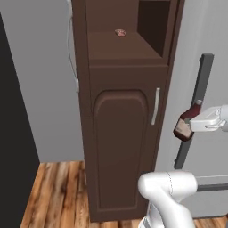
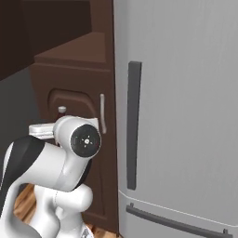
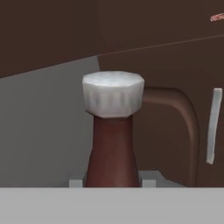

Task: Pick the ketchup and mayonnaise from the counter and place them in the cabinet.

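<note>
My gripper [image 1: 194, 126] is shut on the ketchup [image 1: 183, 127], a dark red-brown bottle with a pale cap, held in the air to the right of the cabinet [image 1: 120, 147]. In the hand view the ketchup [image 3: 112, 148] rises between my gripper [image 3: 112, 183] fingertips, and the cabinet door [image 3: 175, 131] stands beyond it. The cabinet door is closed, with its silver handle [image 1: 155, 106] on the right edge. Above the door is the open niche [image 1: 127, 44]. The mayonnaise and the counter are out of view.
A grey fridge [image 2: 186, 116] with a dark vertical handle [image 2: 134, 125] stands right of the cabinet, close behind the bottle. A small pink object [image 1: 120, 32] lies in the niche. Wood floor [image 1: 53, 191] lies left of the cabinet, beside a dark panel [image 1: 13, 142].
</note>
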Controlling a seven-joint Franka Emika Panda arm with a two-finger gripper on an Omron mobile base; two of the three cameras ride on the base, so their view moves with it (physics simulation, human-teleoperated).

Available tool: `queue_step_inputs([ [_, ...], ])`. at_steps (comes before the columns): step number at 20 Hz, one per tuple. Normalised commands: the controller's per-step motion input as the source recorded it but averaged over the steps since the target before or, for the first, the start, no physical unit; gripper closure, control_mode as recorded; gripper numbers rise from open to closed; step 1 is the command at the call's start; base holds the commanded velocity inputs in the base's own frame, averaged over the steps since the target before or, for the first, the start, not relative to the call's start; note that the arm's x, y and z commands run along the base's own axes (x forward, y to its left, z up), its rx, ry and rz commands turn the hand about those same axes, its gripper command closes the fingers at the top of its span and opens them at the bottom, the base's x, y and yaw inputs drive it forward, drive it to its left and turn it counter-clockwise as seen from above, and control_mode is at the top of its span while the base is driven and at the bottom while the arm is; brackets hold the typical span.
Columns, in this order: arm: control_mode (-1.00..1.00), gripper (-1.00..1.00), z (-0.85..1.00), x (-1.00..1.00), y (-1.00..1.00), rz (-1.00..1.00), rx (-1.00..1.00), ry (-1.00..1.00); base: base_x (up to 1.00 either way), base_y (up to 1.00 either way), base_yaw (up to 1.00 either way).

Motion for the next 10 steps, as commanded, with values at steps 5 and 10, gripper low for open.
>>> queue_step_inputs([
  [5,1.00,1.00,0.00,0.00,0.00,0.00,0.00,0.00,0.37,0.10,0.00],
  [10,1.00,1.00,0.00,0.00,0.00,0.00,0.00,0.00,0.17,0.10,0.00],
])
